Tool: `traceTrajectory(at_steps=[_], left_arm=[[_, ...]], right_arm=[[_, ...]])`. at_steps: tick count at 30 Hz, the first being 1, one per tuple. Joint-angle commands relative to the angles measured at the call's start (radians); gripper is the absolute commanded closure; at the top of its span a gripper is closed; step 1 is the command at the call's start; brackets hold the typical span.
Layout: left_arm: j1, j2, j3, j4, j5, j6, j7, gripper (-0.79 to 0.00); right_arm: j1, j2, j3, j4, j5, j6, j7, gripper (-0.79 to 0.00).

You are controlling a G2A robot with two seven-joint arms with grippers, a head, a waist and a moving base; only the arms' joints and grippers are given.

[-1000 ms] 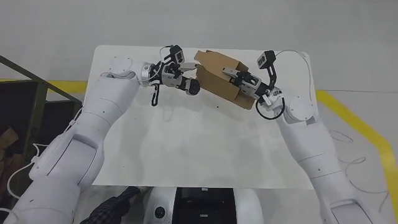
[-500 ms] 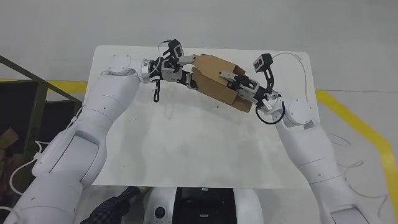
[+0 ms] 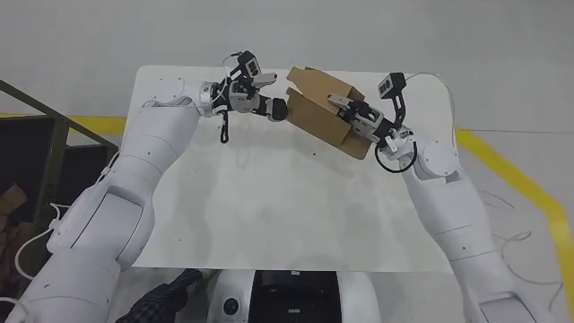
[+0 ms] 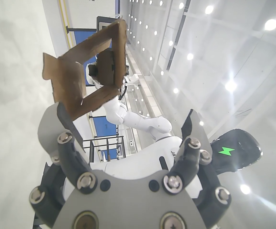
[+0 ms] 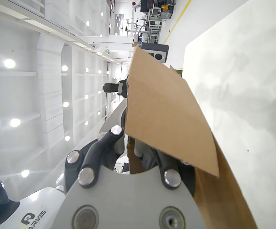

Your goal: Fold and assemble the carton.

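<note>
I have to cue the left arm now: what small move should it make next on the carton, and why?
Probably ease the left gripper forward to press the loose end flap inward. The right gripper is clamped on the carton, whose open end faces the left gripper. The left jaws stand open, with the flap right beside one finger.

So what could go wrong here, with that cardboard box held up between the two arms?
The carton seems held by the right gripper alone, on one wall; it could slip or twist. The open left gripper sits close to a loose flap; a push off line might crumple it instead of folding it.
</note>
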Motion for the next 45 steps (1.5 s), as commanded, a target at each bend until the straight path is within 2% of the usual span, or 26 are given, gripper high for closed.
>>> traceTrajectory(at_steps=[1, 6, 8, 15, 22, 26, 37, 39, 41, 45], left_arm=[[0.006, 0.000, -0.003, -0.011, 0.000, 0.002, 0.000, -0.785], [0.030, -0.005, 0.007, -0.037, 0.004, 0.017, 0.000, -0.785], [0.068, -0.005, 0.015, -0.056, 0.005, -0.003, 0.000, -0.785], [0.100, 0.001, 0.011, -0.100, 0.007, 0.007, 0.000, -0.785], [0.093, 0.011, -0.013, -0.093, 0.027, -0.010, 0.006, -0.785], [0.076, 0.024, -0.034, -0.091, 0.089, -0.021, 0.018, -0.785], [0.081, 0.025, -0.034, -0.098, 0.096, -0.019, 0.035, -0.785], [0.094, 0.029, -0.039, -0.127, 0.106, 0.004, 0.046, -0.785], [0.105, 0.037, -0.055, -0.152, 0.089, 0.058, 0.006, -0.785], [0.133, 0.058, -0.081, -0.222, 0.062, 0.144, 0.000, -0.785]], right_arm=[[0.006, -0.001, -0.002, 0.009, -0.012, -0.006, -0.010, 0.000], [0.024, -0.008, -0.019, 0.034, -0.023, -0.023, -0.037, 0.000], [0.032, -0.011, -0.027, 0.044, -0.032, -0.032, -0.053, 0.000], [0.062, -0.020, -0.039, 0.089, -0.045, -0.058, -0.096, 0.000], [0.082, -0.023, -0.028, 0.136, -0.047, -0.073, -0.109, 0.000], [0.093, -0.014, -0.008, 0.148, -0.066, -0.066, -0.035, 0.000], [0.093, -0.014, -0.008, 0.148, -0.066, -0.066, -0.035, 0.000], [0.081, -0.013, -0.006, 0.135, -0.069, -0.059, -0.051, 0.000], [0.074, -0.010, 0.001, 0.131, -0.076, -0.050, -0.043, 0.000], [0.073, -0.004, 0.010, 0.132, -0.065, -0.058, 0.055, 0.000]])
